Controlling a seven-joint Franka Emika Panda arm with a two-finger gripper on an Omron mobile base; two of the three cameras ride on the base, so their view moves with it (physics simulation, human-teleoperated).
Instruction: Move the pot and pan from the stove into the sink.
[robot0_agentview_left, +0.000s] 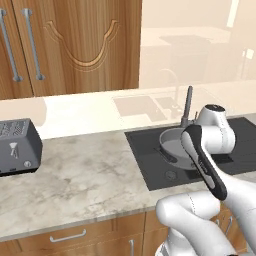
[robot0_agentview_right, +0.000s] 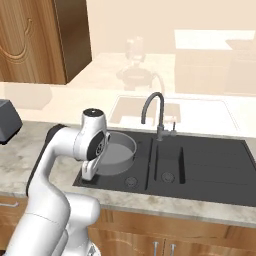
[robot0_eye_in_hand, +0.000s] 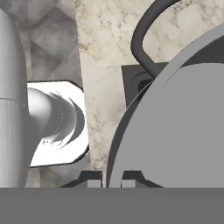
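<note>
Pot (robot0_agentview_right: 116, 152) above left sink (robot0_agentview_right: 210, 165) basin, end effector (robot0_eye_in_hand: 112, 180) clamped on rim; faucet (robot0_agentview_right: 155, 114) behind, toaster (robot0_agentview_left: 17, 146) well left.

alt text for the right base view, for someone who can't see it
A round grey pot is held above the left basin of a black double-basin sink, with the white robot arm bent over its near-left rim. A curved dark faucet rises behind the basins from a marbled countertop.
</note>
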